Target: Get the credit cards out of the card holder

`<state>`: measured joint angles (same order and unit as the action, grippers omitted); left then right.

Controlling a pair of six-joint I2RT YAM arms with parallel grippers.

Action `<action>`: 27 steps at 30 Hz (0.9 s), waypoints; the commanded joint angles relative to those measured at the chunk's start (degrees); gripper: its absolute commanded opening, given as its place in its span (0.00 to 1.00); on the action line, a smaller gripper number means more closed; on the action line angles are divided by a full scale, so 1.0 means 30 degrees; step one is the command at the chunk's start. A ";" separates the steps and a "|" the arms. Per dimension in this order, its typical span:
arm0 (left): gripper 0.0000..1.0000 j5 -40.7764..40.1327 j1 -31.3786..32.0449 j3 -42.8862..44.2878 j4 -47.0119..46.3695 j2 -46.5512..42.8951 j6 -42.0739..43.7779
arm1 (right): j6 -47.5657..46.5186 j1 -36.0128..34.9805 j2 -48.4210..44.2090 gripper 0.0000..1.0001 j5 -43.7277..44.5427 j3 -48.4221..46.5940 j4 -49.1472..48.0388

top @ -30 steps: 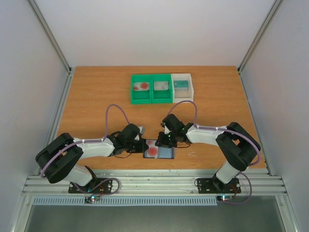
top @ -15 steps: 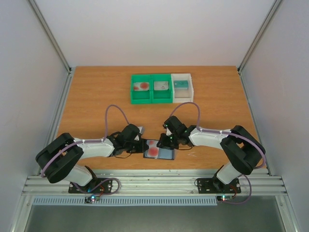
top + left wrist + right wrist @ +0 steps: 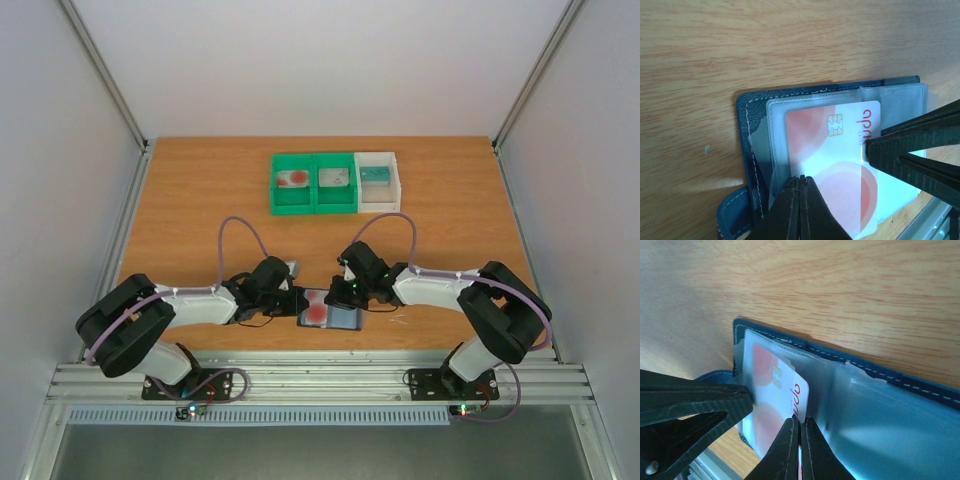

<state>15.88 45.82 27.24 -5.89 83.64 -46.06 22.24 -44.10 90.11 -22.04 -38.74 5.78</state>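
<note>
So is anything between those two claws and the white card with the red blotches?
Only the clear sleeve of the card holder, which seems to lie over the card. The left gripper and right gripper both sit at the card with fingers closed. Nothing else visible is in the way.

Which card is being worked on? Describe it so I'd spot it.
At the table's near edge, between the left hand and right hand, lies an open blue holder. The card in its left panel is white with red blotches and a chip; the other cards sit in far bins.
</note>
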 commanded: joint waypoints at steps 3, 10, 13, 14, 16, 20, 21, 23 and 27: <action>0.00 -0.0512 -0.0002 -0.0492 -0.0218 0.0976 0.0049 | -0.0357 -0.0183 -0.0899 0.01 0.1420 0.0345 0.0537; 0.00 -0.0459 0.0013 -0.0519 -0.0342 0.1038 0.0051 | -0.1406 0.0533 -0.2162 0.01 0.1498 0.0354 0.1479; 0.00 -0.0598 0.0012 -0.0499 -0.0302 0.1167 0.0213 | -0.2055 0.0753 -0.2593 0.01 0.1510 0.0227 0.2005; 0.00 -0.0616 0.0007 -0.0498 -0.0297 0.1240 0.0231 | -0.2358 0.0852 -0.2739 0.01 0.1528 0.0170 0.2270; 0.00 -0.0550 -0.0009 -0.0552 -0.0514 0.1368 0.0237 | -0.2671 0.1085 -0.3114 0.01 0.1464 0.0068 0.2709; 0.01 -0.0355 0.0006 -0.0615 -0.0819 0.1467 0.0140 | -0.3225 0.1606 -0.3892 0.01 0.1484 -0.0319 0.3954; 0.00 -0.0267 -0.0001 -0.0593 -0.0882 0.1432 0.0110 | -0.3378 0.1684 -0.4066 0.01 0.1554 -0.0441 0.4353; 0.01 -0.0014 0.0017 -0.0540 -0.0856 0.1297 0.0064 | -0.3741 0.1751 -0.4463 0.01 0.1480 -0.0811 0.5030; 0.06 0.0784 0.0005 -0.0370 -0.0825 0.0737 0.0076 | -0.5127 0.1755 -0.4986 0.01 0.1455 -0.1816 0.6839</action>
<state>16.78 45.78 27.24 -10.35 85.82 -46.04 12.32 -38.94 77.28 -18.63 -40.38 19.86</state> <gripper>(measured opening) 0.029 0.015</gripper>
